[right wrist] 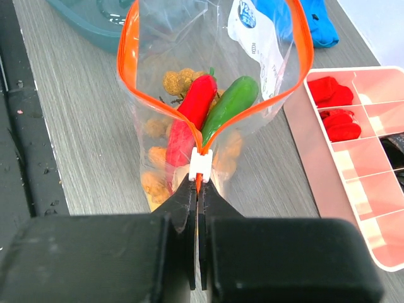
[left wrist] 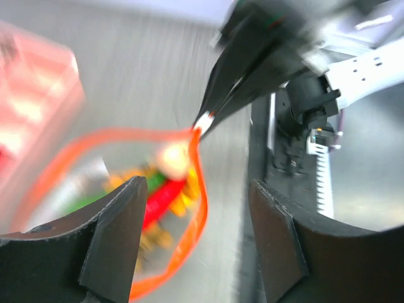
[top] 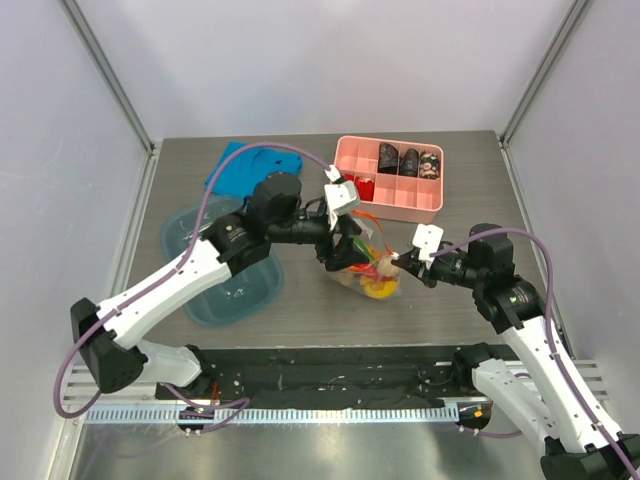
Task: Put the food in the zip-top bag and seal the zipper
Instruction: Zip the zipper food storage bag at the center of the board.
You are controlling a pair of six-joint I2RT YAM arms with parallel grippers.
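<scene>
The tub, teal and translucent, stands by the left edge of the worktop. A blue cloth lies beyond it at the far edge, left of centre.

The left gripper is over the middle of the worktop, at the far-left side of the bag. It is released: its two fingers stand wide apart and grasp nothing. Seen from its wrist, the zipper runs as an orange loop beyond the gap between them.

The bag is at the centre of the worktop, between the two grippers. Its mouth gapes wide, with the two halves of the zipper spread apart and joined only at the slider, which sits at the end nearest the right arm.

The food is inside the bag:
- chili, red, leaning beside the green vegetable
- orange pieces, lower down

The pink box sits at the far edge, right of centre, clear of the bag.

The right gripper is at the bag's right side. It is clenched, its fingers pressed together on the zipper end just below the slider
</scene>
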